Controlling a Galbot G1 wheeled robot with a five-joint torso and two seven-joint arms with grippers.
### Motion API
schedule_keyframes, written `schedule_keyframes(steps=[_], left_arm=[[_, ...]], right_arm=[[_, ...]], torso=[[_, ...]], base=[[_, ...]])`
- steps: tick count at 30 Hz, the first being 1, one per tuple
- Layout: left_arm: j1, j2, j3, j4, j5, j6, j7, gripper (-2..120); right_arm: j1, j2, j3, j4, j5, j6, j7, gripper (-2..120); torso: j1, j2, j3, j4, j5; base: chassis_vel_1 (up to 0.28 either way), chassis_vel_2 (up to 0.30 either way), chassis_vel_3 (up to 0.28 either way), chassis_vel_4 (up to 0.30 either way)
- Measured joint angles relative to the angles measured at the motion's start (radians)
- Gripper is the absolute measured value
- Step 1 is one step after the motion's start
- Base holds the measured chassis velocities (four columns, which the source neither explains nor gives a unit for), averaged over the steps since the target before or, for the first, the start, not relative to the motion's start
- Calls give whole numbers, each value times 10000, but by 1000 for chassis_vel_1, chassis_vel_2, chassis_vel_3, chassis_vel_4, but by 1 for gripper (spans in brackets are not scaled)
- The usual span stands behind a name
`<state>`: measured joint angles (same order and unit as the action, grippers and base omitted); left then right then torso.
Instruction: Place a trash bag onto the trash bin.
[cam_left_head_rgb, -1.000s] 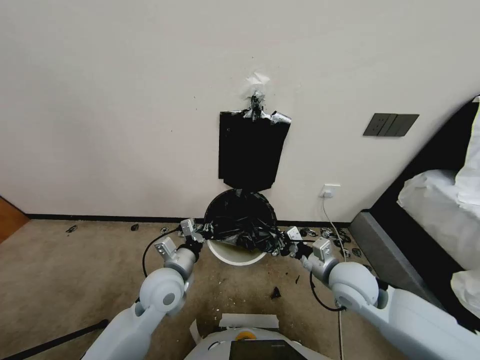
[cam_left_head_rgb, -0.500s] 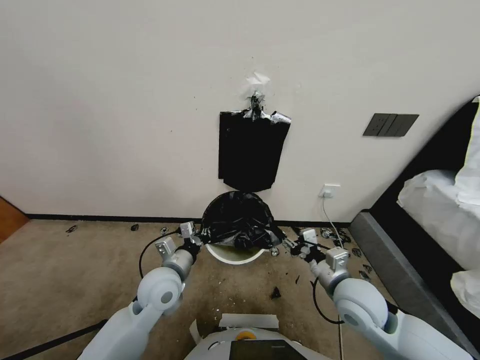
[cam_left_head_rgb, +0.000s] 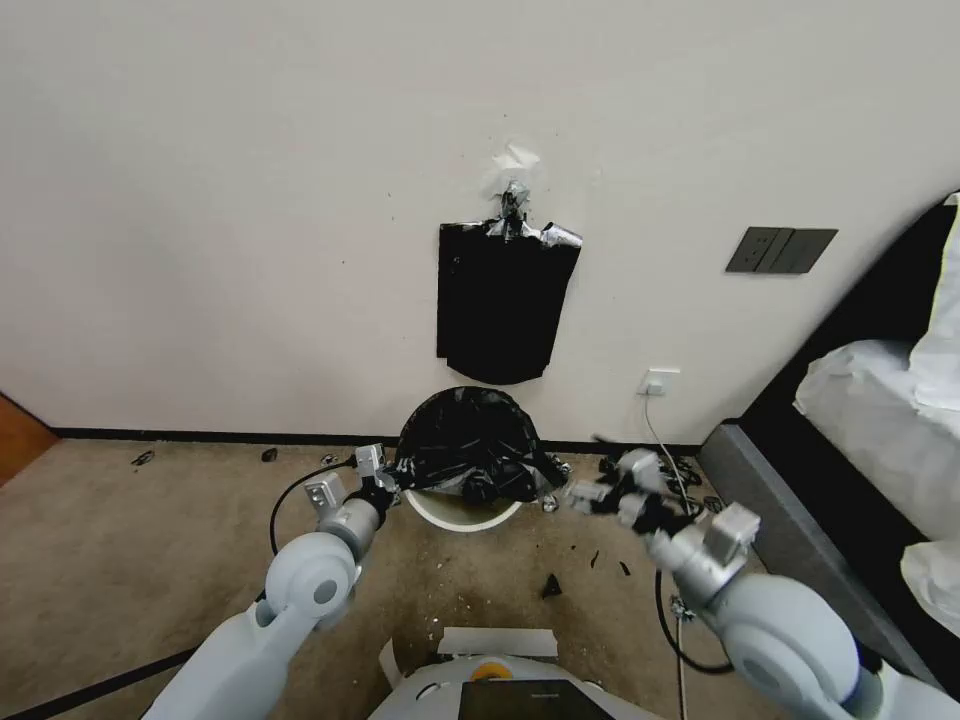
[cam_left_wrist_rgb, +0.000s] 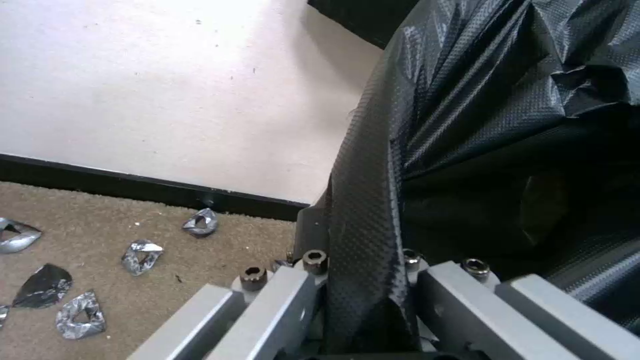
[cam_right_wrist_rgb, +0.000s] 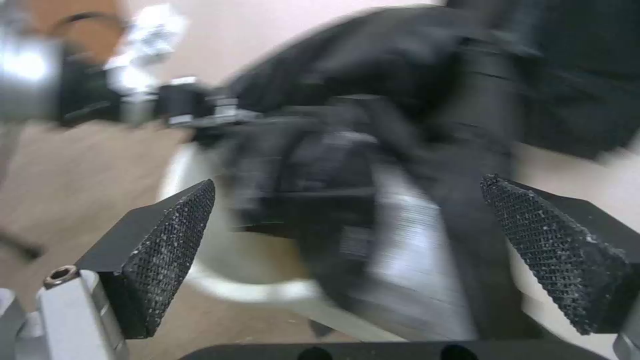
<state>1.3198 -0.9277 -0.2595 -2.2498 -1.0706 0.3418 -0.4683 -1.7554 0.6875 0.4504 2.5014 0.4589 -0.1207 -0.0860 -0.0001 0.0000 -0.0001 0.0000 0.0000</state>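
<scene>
Pulling the trash bag (cam_left_head_rgb: 470, 447) over the trash bin (cam_left_head_rgb: 462, 509) is the step in hand, and it is judged to be partly done. The bin is seen on the floor against the wall, under a flat black sheaf of bags (cam_left_head_rgb: 503, 311) taped to that wall. The bag is draped over the far part of the rim and bunched up on top, while the near part of the cream rim is left bare.

The left gripper (cam_left_head_rgb: 384, 478) is held at the bin's left side, and its fingers are closed tight on a fold of the bag's edge (cam_left_wrist_rgb: 363, 225) (the plastic is pinched right between them). The right gripper (cam_left_head_rgb: 592, 493) is held off to the right of the bin, apart from it, with its fingers (cam_right_wrist_rgb: 170, 240) spread wide and nothing held between them.

The bag's mouth is turned down toward the bin, and its long way is stretched sideways across the rim, from left to right. For the next move, the loose right edge probably needs to be caught and the bag pulled down over the bare near rim, gently, since thin plastic can be torn or the light bin tipped.
</scene>
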Motion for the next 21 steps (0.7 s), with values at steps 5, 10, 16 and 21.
schedule_keyframes(steps=[5, 10, 16, 21], left_arm=[[101, 3, -10, -26, 30, 39, 49, 1], [137, -1, -18, -43, 51, 70, 125, 1], [94, -85, 69, -68, 166, 81, 242, 1], [85, -118, 74, -38, 262, 77, 322, 1]], right_arm=[[77, -70, -211, -100, -391, 185, -64, 93], [157, -186, -316, -297, -668, 296, -63, 77], [358, -343, -399, -564, -871, 292, 111, 76], [425, -400, -358, -560, -858, 285, 257, 88]], torso=[[0, 0, 1, 1, 0], [0, 0, 1, 0, 0], [1, 0, 1, 0, 0], [0, 0, 1, 0, 0]], base=[[0, 0, 0, 0], [0, 0, 0, 0], [0, 0, 0, 0], [0, 0, 0, 0]])
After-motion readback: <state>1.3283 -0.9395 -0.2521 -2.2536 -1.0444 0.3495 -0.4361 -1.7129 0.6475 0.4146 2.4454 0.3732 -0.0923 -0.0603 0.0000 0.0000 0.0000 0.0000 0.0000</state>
